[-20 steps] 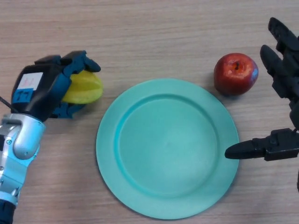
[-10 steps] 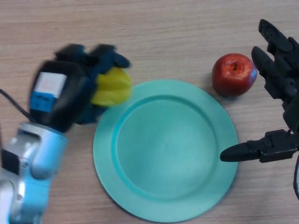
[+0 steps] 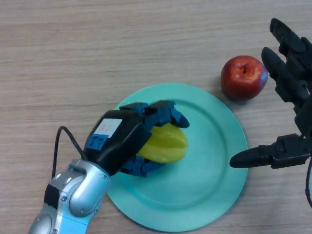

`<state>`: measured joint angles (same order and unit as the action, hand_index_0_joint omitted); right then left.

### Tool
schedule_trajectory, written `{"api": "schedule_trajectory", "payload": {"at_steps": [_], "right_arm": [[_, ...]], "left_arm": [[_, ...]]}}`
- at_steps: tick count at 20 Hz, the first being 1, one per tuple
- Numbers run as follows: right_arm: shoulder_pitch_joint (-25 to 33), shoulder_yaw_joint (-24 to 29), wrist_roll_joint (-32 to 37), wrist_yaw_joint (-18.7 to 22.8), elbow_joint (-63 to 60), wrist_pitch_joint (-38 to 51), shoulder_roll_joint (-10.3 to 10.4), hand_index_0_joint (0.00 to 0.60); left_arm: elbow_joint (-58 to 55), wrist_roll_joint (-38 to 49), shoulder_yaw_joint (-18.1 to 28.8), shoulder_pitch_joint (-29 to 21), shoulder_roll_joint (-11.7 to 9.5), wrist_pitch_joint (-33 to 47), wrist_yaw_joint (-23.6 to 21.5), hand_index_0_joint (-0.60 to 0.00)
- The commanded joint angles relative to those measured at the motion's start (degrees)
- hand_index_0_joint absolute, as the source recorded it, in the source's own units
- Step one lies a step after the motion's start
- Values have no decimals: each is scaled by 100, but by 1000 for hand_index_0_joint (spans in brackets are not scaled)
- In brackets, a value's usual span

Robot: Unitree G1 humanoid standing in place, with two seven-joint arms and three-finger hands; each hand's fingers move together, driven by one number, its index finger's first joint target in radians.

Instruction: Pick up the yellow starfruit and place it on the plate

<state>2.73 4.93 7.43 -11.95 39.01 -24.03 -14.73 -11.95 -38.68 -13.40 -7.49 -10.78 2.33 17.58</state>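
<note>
The left hand reaches in from the near left and sits over the left half of the plate, its fingers curled round the yellow starfruit, which it grips from the far and near sides. The starfruit is over the plate's inner surface, a little left of the plate's middle, with its rounded end facing right; whether its underside touches the plate or hangs just above it cannot be told from the head view. The plate is a round teal one lying flat on the wooden desk, roughly in the middle of the scene. A red apple stands on the desk just beyond the plate's far right rim, close to it, and whether the two touch is not clear. The right hand shows at the right edge, its fingers straight and spread and holding nothing: the upper fingers stretch toward the far side just right of the apple, and the thumb points left over the plate's right rim. The right hand is well apart from the starfruit, and the apple lies between its upper fingers and the plate's far edge.
</note>
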Motion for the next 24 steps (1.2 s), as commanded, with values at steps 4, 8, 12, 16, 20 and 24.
{"api": "schedule_trajectory", "payload": {"at_steps": [4,8,12,16,20,24], "right_arm": [[167,402,158,54,282,652,-141,0],[179,385,119,57,147,826,-134,0],[333,371,72,46,-4,825,-183,0],[606,260,19,68,-443,1035,-195,0],[608,370,108,68,-589,1343,-234,0],[513,470,169,124,-528,1704,-251,0]], "left_arm": [[-92,972,-27,-404,-11,242,-874,-299],[77,1164,10,-518,-11,211,-984,0],[-113,1179,268,-526,-11,181,-930,0],[-193,2146,1152,-830,-50,8,-847,0],[-1352,5031,1876,-564,-294,-1171,-731,0],[-1917,6745,2454,-339,-651,-1560,-1176,0]]}}
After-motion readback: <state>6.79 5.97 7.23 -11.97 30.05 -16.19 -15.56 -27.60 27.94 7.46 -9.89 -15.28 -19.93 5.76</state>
